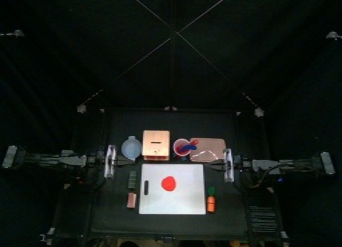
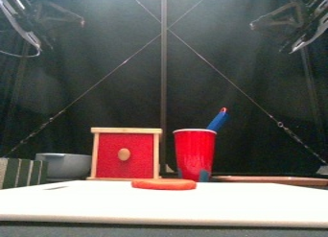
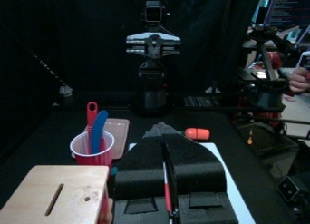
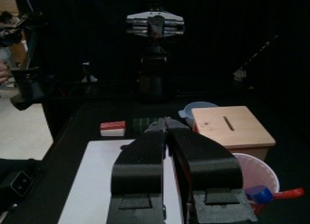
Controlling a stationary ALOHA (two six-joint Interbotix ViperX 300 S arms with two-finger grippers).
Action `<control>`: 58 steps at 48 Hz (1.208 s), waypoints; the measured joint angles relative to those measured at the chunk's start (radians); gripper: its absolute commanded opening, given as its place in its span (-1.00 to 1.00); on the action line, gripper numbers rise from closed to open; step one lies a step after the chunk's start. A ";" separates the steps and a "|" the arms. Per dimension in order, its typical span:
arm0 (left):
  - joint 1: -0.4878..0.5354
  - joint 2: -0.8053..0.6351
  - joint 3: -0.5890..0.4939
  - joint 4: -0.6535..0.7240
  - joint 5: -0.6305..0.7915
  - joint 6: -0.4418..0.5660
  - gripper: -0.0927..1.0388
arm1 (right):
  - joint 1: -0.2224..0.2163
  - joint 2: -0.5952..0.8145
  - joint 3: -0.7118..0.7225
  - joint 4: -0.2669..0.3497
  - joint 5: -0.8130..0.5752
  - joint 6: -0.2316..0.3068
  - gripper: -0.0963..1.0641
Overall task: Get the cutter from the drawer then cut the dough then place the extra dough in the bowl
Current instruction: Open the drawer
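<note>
At the left edge of the table in the top view, the left gripper (image 3: 164, 130) hangs with its jaws pressed together, holding nothing. Just right of it, along the back row, stand the blue-grey bowl (image 1: 131, 147), the wooden box (image 2: 126, 131) with its red drawer front (image 2: 125, 154) flush, and the red cup (image 2: 195, 153). The red dough (image 1: 168, 183) lies flat on the white board (image 1: 187, 197), below them at centre. At the right edge, the right gripper (image 4: 166, 124) is likewise closed and empty.

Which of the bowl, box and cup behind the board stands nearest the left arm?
The blue-grey bowl, at the row's left end; the wooden box stands mid-row, the red cup beyond it.
</note>
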 measured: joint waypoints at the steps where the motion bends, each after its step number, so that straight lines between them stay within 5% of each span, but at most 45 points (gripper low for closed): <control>1: 0.000 0.000 0.000 0.000 0.000 -0.002 -0.96 | 0.000 0.000 0.002 -0.002 0.000 0.000 -0.89; 13: -0.015 0.075 0.014 -0.104 -0.115 -0.011 -0.88 | -0.092 0.144 -0.028 -0.003 -0.051 -0.002 -0.78; 29: -0.046 0.325 -0.005 -0.233 -0.295 -0.012 -0.87 | -0.245 0.537 -0.253 -0.084 -0.192 -0.003 -0.78; 58: -0.140 0.506 -0.041 -0.657 -0.423 -0.057 -0.84 | -0.313 1.206 -0.756 -0.141 -0.229 0.002 -0.78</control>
